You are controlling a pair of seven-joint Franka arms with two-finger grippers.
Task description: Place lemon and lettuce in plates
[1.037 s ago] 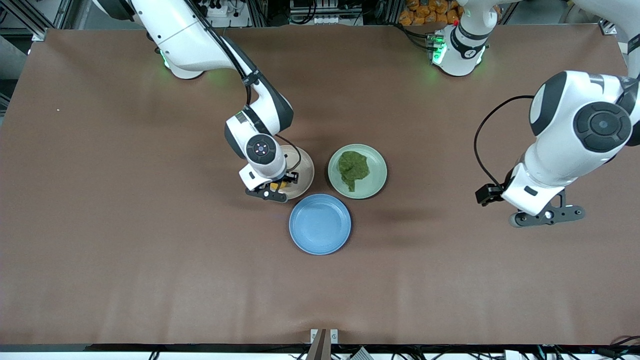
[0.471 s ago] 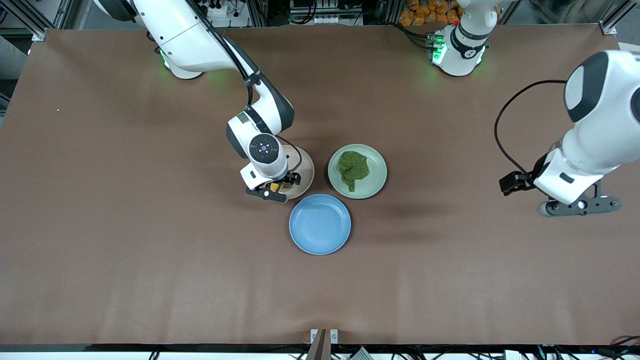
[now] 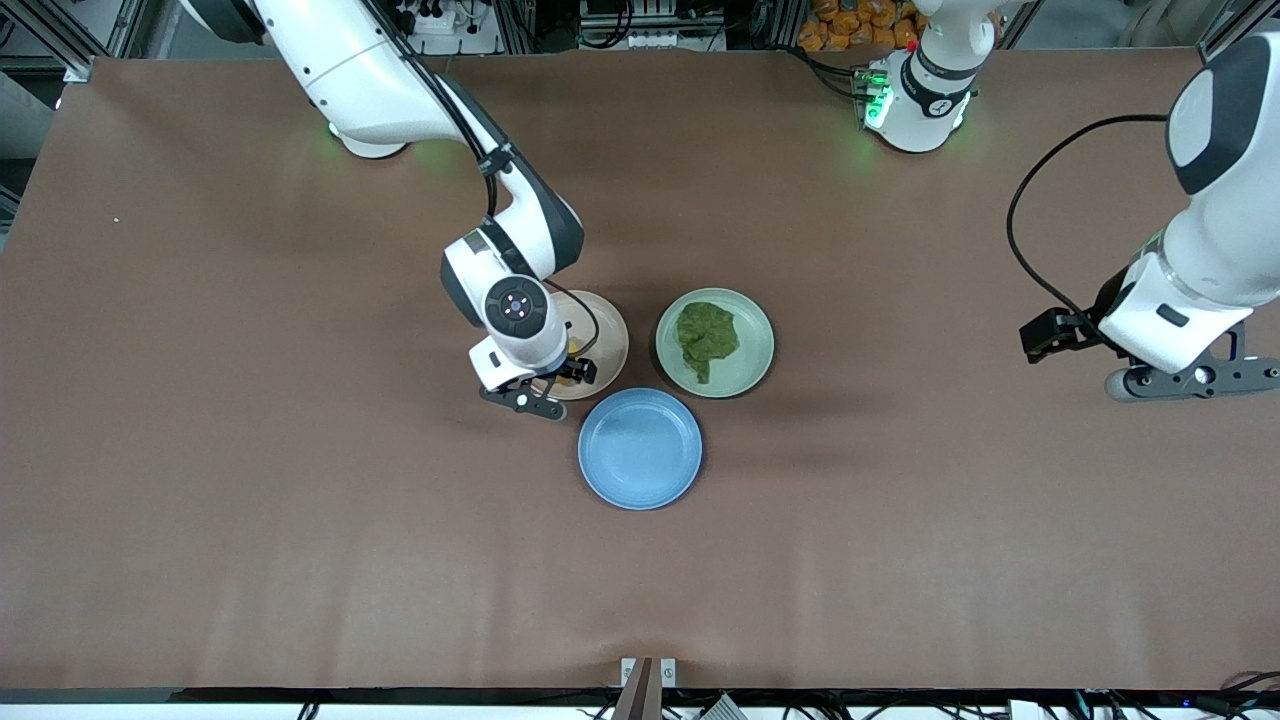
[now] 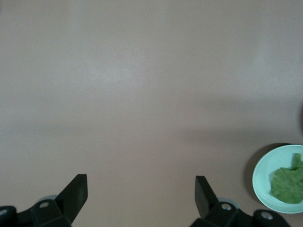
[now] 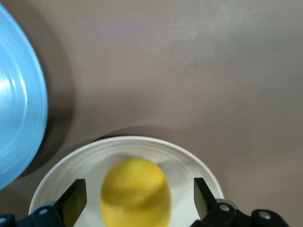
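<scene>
The yellow lemon (image 5: 136,191) sits in the beige plate (image 5: 189,163), between the fingers of my right gripper (image 5: 137,198) and touching neither; it looks blurred. The right gripper (image 3: 543,385) is open, low over the beige plate (image 3: 608,340), and hides most of the lemon in the front view. The green lettuce (image 3: 706,335) lies in the mint plate (image 3: 757,345), beside the beige plate. My left gripper (image 3: 1190,380) is open and empty over bare table at the left arm's end. The left wrist view (image 4: 141,194) shows the lettuce (image 4: 288,183) and the mint plate (image 4: 262,175).
An empty blue plate (image 3: 640,448) lies nearer the front camera than the other two plates, close to both. It also shows in the right wrist view (image 5: 19,118). The brown table (image 3: 250,500) stretches wide all around.
The left arm has swung away from the plates toward its end of the table. The right gripper has opened off the lemon and risen slightly.
</scene>
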